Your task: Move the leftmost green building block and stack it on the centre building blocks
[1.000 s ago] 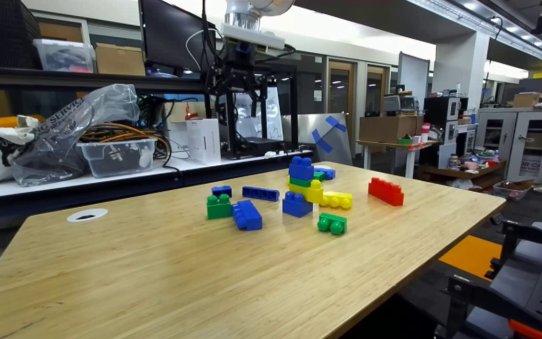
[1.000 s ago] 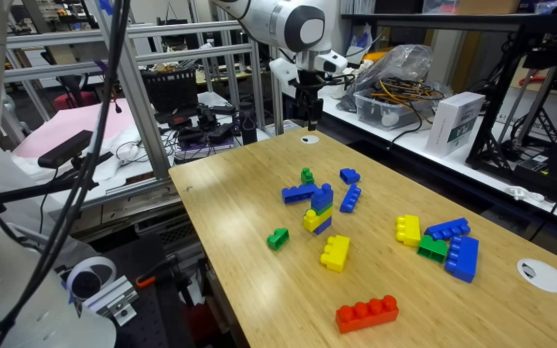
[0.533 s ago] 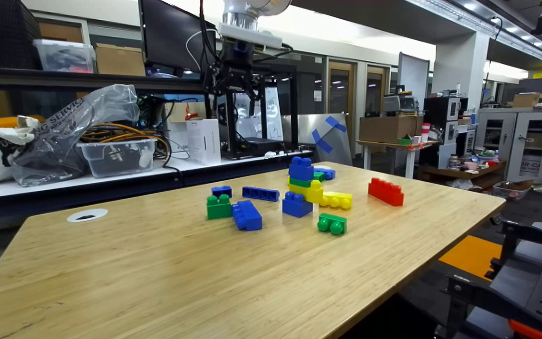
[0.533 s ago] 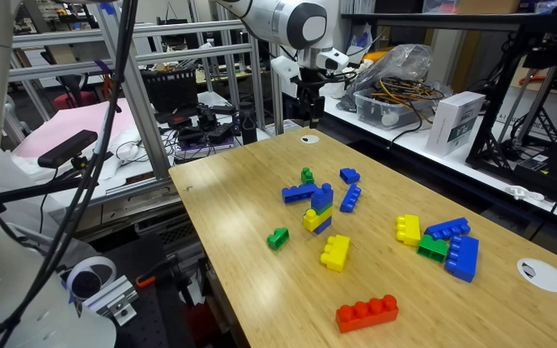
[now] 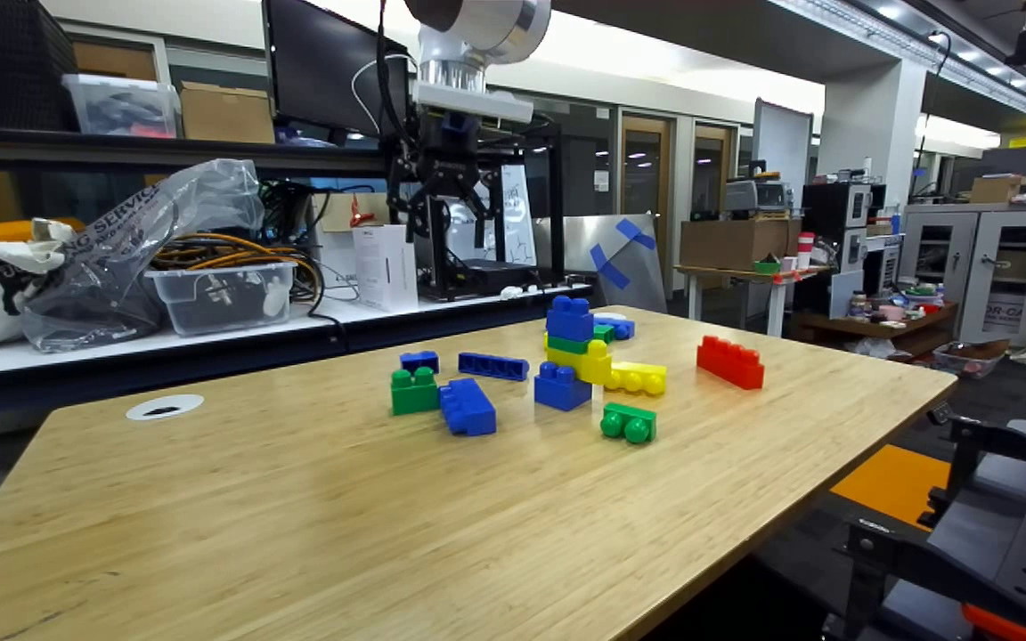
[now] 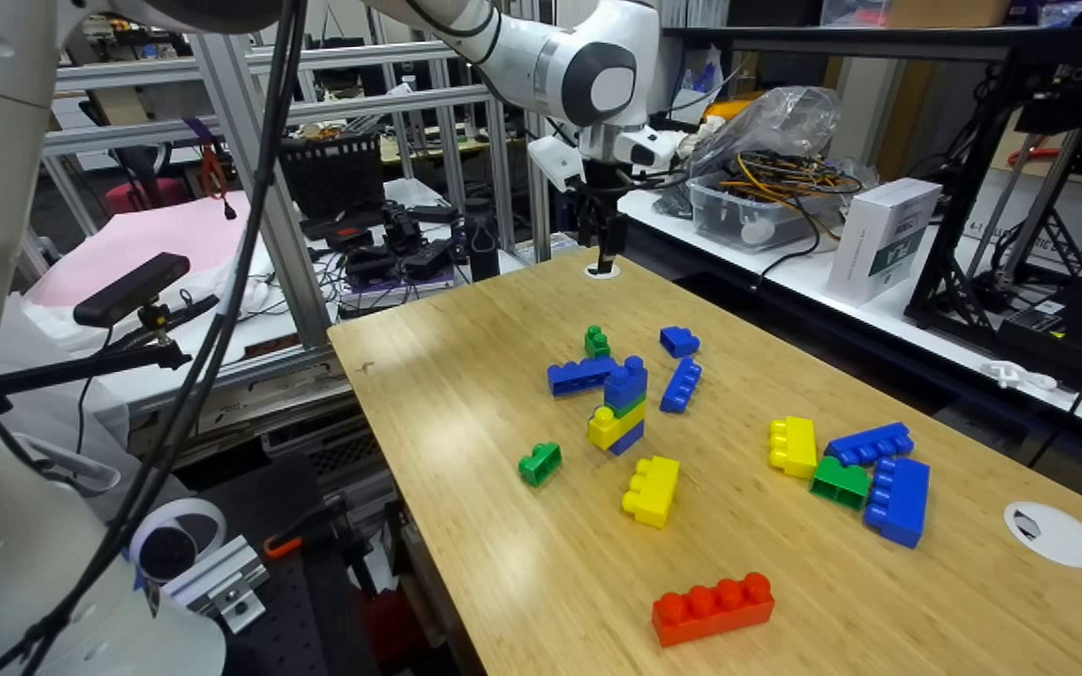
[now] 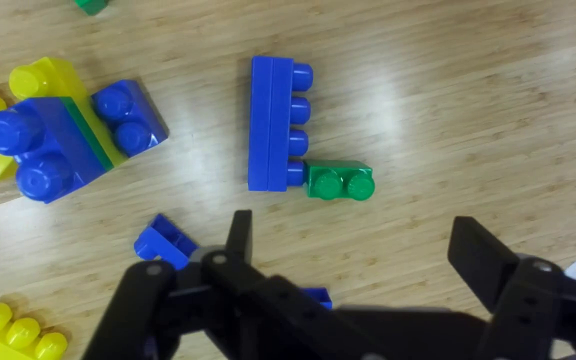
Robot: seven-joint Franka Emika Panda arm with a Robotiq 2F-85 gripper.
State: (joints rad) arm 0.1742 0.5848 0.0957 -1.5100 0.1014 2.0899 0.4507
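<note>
claw (image 7: 352,220) spread over table (image 5: 299,516), green two-stud brick (image 7: 339,180) upright just beside blue four-stud brick (image 7: 270,125), blue-topped tower (image 6: 624,408) standing apart

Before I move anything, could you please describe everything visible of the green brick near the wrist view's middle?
The green brick looks like glossy plastic, with two round studs on top. It sits upright on the wooden table, one end apparently touching the end stud of a long blue brick lying on its side. The open jaws do not hold it.
</note>
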